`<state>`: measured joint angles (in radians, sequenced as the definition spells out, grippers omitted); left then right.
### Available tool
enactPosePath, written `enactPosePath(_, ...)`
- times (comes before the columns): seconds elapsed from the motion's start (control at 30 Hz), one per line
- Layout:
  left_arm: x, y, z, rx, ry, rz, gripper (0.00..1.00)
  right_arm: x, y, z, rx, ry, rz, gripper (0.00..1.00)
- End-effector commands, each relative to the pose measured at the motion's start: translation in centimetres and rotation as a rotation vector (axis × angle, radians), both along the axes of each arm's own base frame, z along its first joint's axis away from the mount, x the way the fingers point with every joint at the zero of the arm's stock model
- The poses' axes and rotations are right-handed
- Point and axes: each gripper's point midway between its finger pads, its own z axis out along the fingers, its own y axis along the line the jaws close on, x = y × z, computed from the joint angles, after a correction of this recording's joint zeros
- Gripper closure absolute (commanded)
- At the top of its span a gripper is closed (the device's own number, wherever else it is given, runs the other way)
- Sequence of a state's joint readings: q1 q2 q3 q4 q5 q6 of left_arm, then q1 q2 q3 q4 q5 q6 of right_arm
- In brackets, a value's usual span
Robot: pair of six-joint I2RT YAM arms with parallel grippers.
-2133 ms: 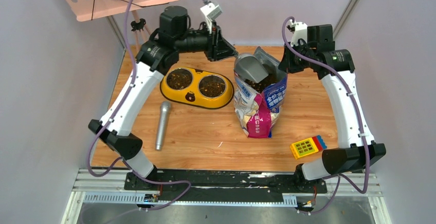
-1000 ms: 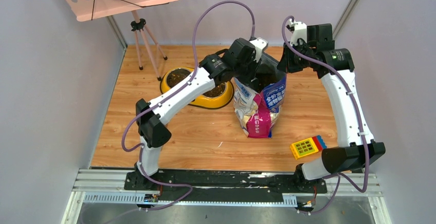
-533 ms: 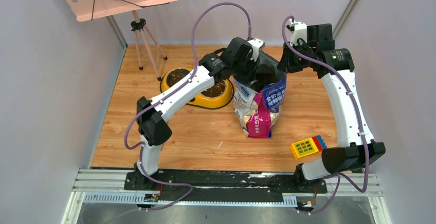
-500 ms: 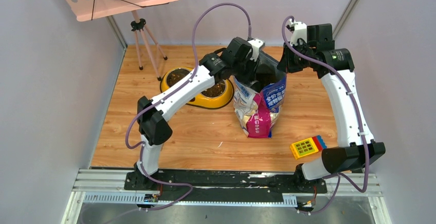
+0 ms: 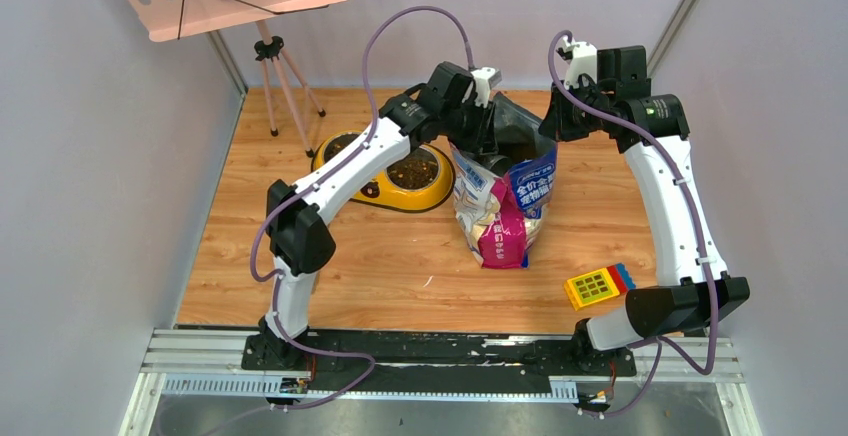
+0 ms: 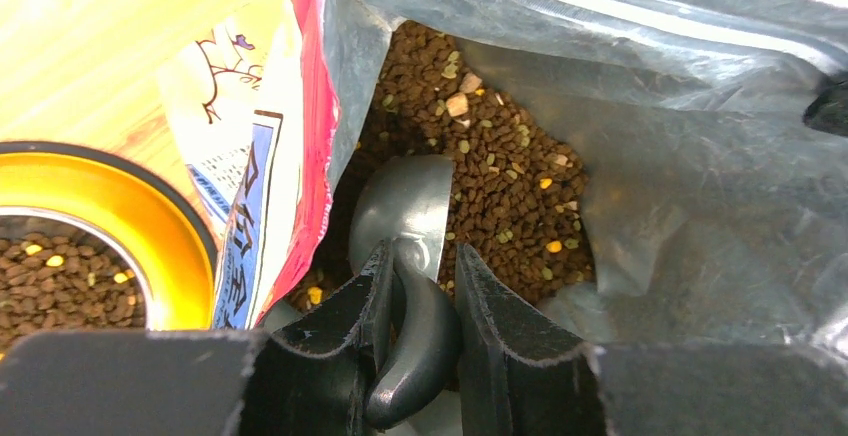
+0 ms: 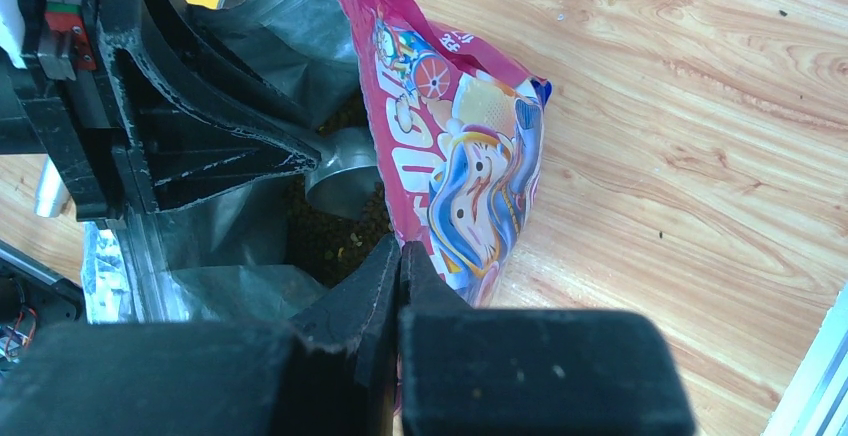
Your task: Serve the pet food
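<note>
While my left gripper (image 6: 415, 256) pinches the grey metal scoop (image 6: 405, 206) by its handle, bowl in dark brown kibble pellets (image 6: 500, 176), my right gripper (image 7: 400, 251) nips the glossy pink bag (image 7: 460, 156) at its rim.

The left arm (image 5: 340, 171) reaches forward and to the right, its wrist tipped downward. The left end effector (image 6: 422, 256) is clamped on the handle of a scoop (image 6: 405, 206). The right arm (image 5: 665, 191) arches up and inward. The right end effector (image 7: 400, 248) is pinched fully together on the rim of a bag (image 7: 470, 146).
</note>
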<state>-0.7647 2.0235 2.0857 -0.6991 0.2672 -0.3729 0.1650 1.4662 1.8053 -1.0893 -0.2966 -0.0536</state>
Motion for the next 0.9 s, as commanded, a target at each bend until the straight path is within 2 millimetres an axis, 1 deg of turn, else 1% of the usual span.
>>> enactPosePath(0.0, -1.5, -1.4, 4.6, -0.182, 0.054, -0.052, 1.00, 0.9, 0.7, 5.3, 0.060, -0.201, 0.018, 1.00)
enactPosePath(0.1, -1.6, -1.4, 5.0, -0.222, 0.095, -0.046, 1.00, 1.1, 0.8, 5.2, 0.065, -0.196, 0.021, 1.00)
enactPosePath(0.33, -0.7, -0.5, 5.4, -0.263, 0.141, 0.004, 1.00, 1.6, 1.0, 5.0, 0.069, -0.189, 0.021, 1.00)
enactPosePath(0.5, -0.4, 0.1, 6.6, -0.324, 0.186, 0.021, 1.00, 1.9, 1.0, 4.6, 0.064, -0.176, 0.020, 1.00)
enactPosePath(0.63, -0.7, 0.3, 7.8, -0.373, 0.223, 0.016, 1.00, 2.2, 0.8, 4.3, 0.052, -0.170, 0.014, 1.00)
enactPosePath(0.77, -0.7, 0.9, 9.2, -0.419, 0.249, 0.022, 1.00, 2.6, 0.5, 3.7, 0.031, -0.155, 0.006, 1.00)
enactPosePath(0.87, -0.6, 1.7, 10.5, -0.428, 0.234, 0.052, 1.00, 2.6, 0.3, 3.1, 0.010, -0.139, 0.001, 1.00)
